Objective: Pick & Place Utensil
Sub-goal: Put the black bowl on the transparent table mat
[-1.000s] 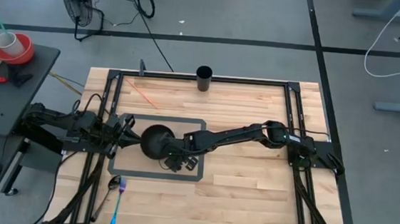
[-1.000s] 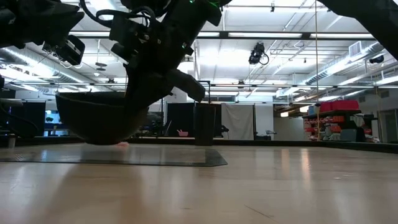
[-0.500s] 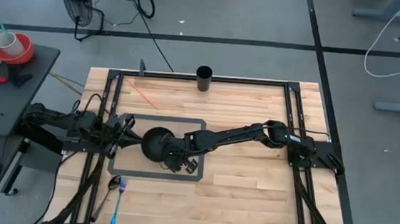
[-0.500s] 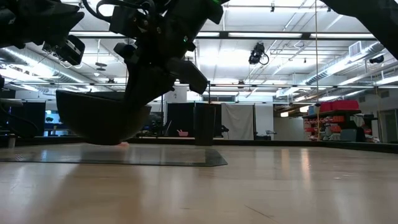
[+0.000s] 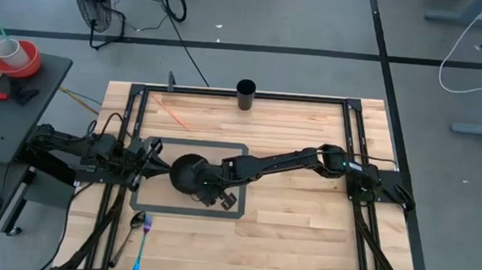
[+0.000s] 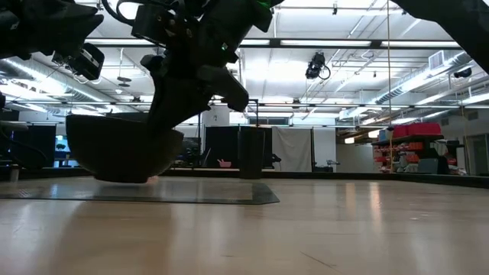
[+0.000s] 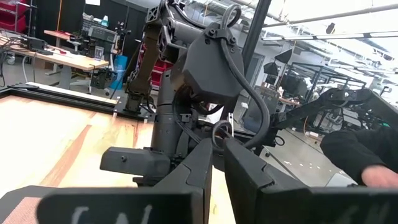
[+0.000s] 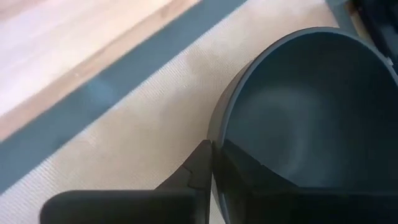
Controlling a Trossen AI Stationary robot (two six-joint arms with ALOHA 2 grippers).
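Observation:
A dark round bowl [image 5: 188, 172] sits over the tan, grey-edged mat [image 5: 151, 200]. In the low view the bowl [image 6: 122, 147] stands nearly level, its base at or just above the mat; which, I cannot tell. My right gripper [image 5: 214, 188] reaches in from the right and is shut on the bowl's rim. A spoon [image 5: 137, 222] and a purple fork [image 5: 144, 235] lie on the wood near the table's near-left corner, untouched. My left gripper [image 5: 152, 152] waits at the mat's left edge, fingers slightly open and holding nothing. My right gripper [image 8: 212, 149] pinches the bowl's rim [image 8: 217, 132] on its near-right side. One finger [image 8: 198, 173] is outside the wall and the other inside the hollow. The fingers come slanting down from the table's right. The bowl stays upright in the hold.
A black cup [image 5: 245, 94] stands at the far edge of the table. Dark frame rails [image 5: 353, 135] run along the table's sides. Bare wood [image 5: 302, 235] lies to the right of the mat and near it.
My right gripper has turned slightly at about the same height, keeping its hold on the rim. The bowl has come down, its base now lower than a second ago. The left arm has kept still.

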